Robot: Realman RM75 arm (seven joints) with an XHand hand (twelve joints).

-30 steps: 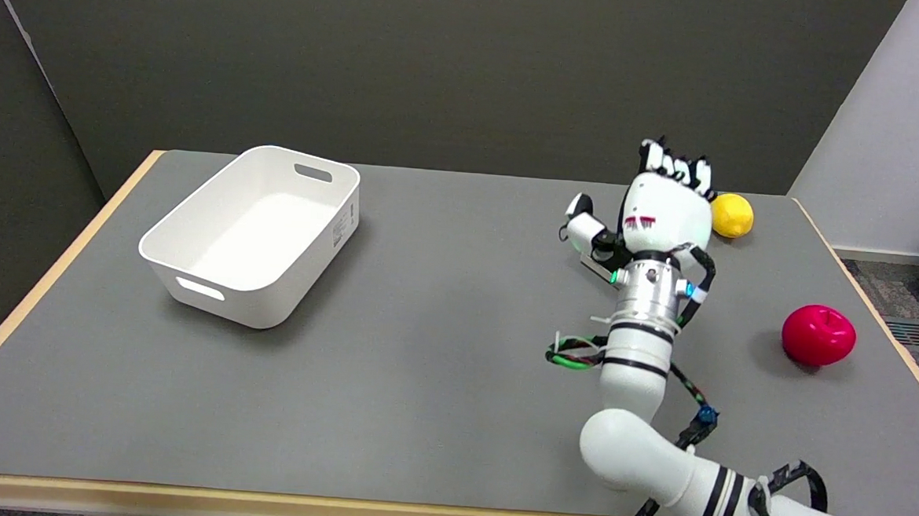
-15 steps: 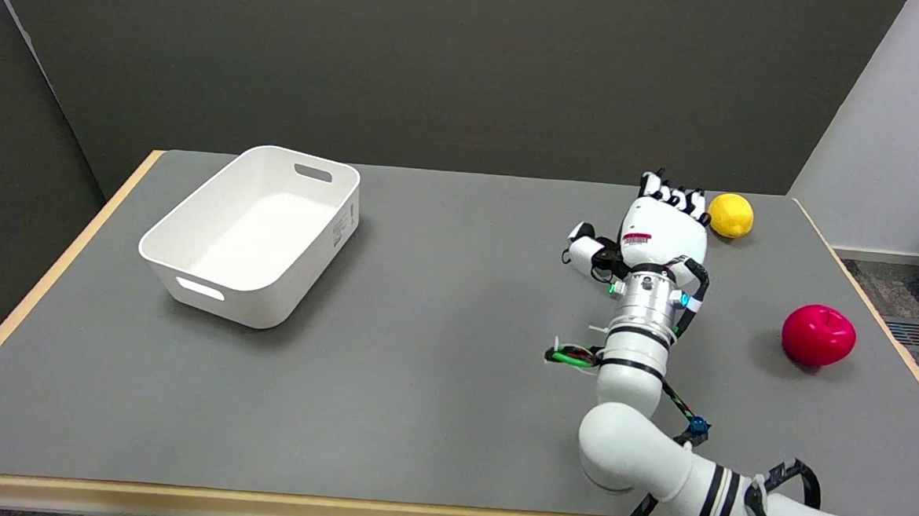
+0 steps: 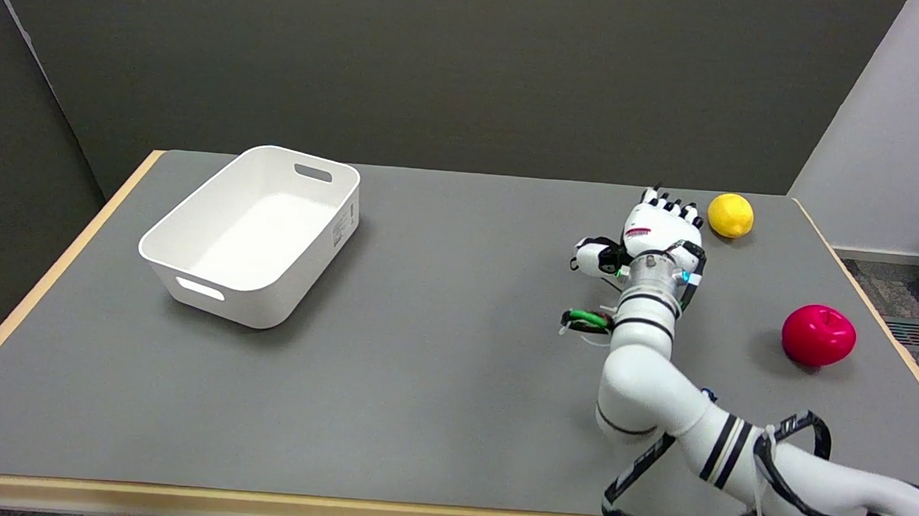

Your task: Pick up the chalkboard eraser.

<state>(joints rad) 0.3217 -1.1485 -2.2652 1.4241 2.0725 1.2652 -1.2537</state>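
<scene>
While the grey table [image 3: 438, 367] fills most of the head view, its pale wooden edge runs along the near and left sides. On the left half sits a white bin [image 3: 192, 264], a rounded rectangular tub with slot handles at its ends, lying at an angle to the table's edges. From the lower right the white right arm [image 3: 657, 386] reaches across the tabletop, banded in black, with loose black cables looping beside its near part and a small bunch of green and red wires by the wrist. At its end the right hand [image 3: 653, 233] is low over the far right part of the table, back of the hand up, thumb out to the left and the other fingers pointing away; whether the fingers close on anything beneath cannot be told, since the hand covers that spot. No chalkboard eraser shows anywhere on the table; if it lies under the hand, it is hidden. A red apple [image 3: 817, 334] rests near the right edge, well apart from the hand. A yellow lemon [image 3: 730, 215] lies just beside the fingertips, on their right.
</scene>
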